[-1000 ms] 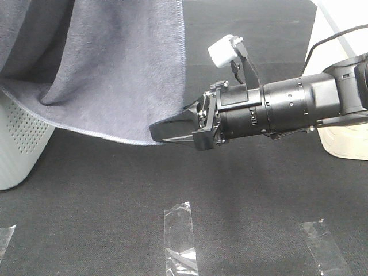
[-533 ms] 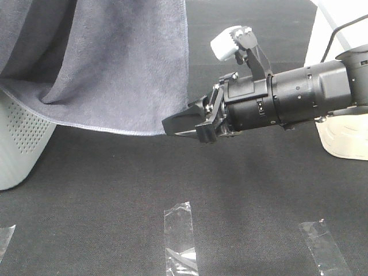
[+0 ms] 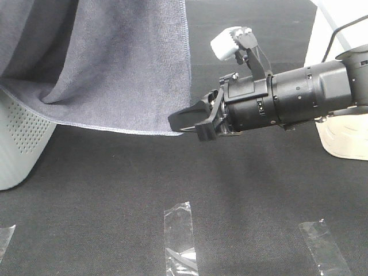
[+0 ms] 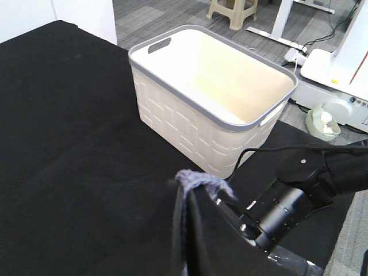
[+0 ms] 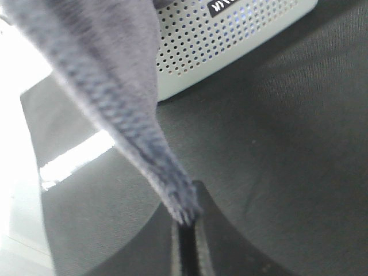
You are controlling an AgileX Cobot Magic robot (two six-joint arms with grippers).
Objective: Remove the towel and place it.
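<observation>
Exterior high view has the towel (image 3: pixel 115 63) hanging from above the frame at upper left. Its bottom edge is clear of the black table (image 3: pixel 115 190), and its left part passes in front of a white perforated box (image 3: pixel 17 144). The right gripper (image 3: pixel 179 125) is pinched tight on the towel's lower right corner. In the right wrist view, the hem tip sits squeezed between the two dark fingers (image 5: pixel 202 247), which meet with no gap.

The right arm (image 3: pixel 287 103) reaches in from the right, lying almost level, with its jaws pointing left and a touch downward. Its white camera (image 3: pixel 227 47) sits on top.

In the left wrist view, a bunched tuft of towel (image 4: pixel 200 180) rises right in front of the lens with the gripper's dark fingers below it. The left gripper is clamped on the bunch.

By count:
- One towel.
- One box.
- One cream basket (image 4: pixel 150 73) with a grey rim and two handle slots, standing on the table beyond the right arm.
- Three strips of clear tape (image 3: pixel 178 230) stuck to the table.

The towel is slate grey with a faint purple cast and a soft, short pile. A paler stitched hem runs down its right edge and along the bottom. Deep folds gather at its left, while the right part hangs flat.
</observation>
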